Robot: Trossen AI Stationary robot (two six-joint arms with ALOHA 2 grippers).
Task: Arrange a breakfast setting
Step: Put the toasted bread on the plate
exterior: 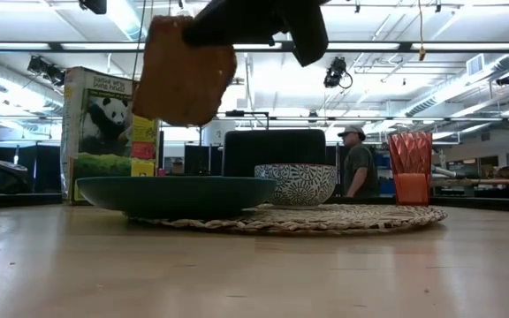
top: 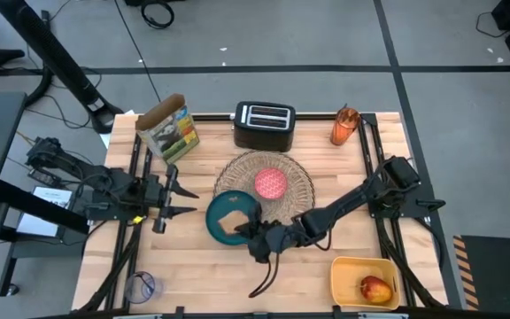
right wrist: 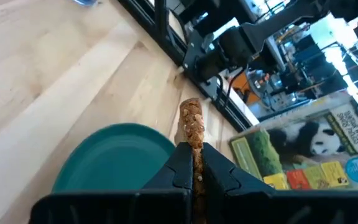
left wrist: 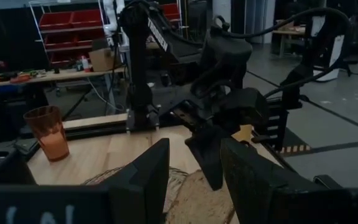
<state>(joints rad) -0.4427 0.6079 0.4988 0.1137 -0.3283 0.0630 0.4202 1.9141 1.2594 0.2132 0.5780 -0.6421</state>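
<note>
My right gripper [top: 250,233] is shut on the brown toast slice [exterior: 184,71] and holds it above the teal plate [top: 222,209]. The plate lies partly on the near left edge of the round wicker placemat [top: 295,173]. The small pink bowl [top: 271,183] stands in the middle of the mat. The orange cup [top: 345,126] stands at the far right. The red-yellow apple [top: 375,288] lies in a yellow container. My left gripper [top: 182,199] is open and empty, left of the plate. My right gripper pinches the toast by one edge [right wrist: 193,148] between its two fingers, which slant down from the table's right. The slice stands on edge, its flat faces against the fingers, and sticks out past the fingertips. It hangs clear above the plate [exterior: 179,190].
A black toaster [top: 264,126] stands behind the mat and a panda cereal box [top: 171,128] at the far left. The yellow container [top: 363,276] is at the near right, and a clear glass with something blue [top: 140,285] at the near left. A person [exterior: 356,159] stands beyond the table.
</note>
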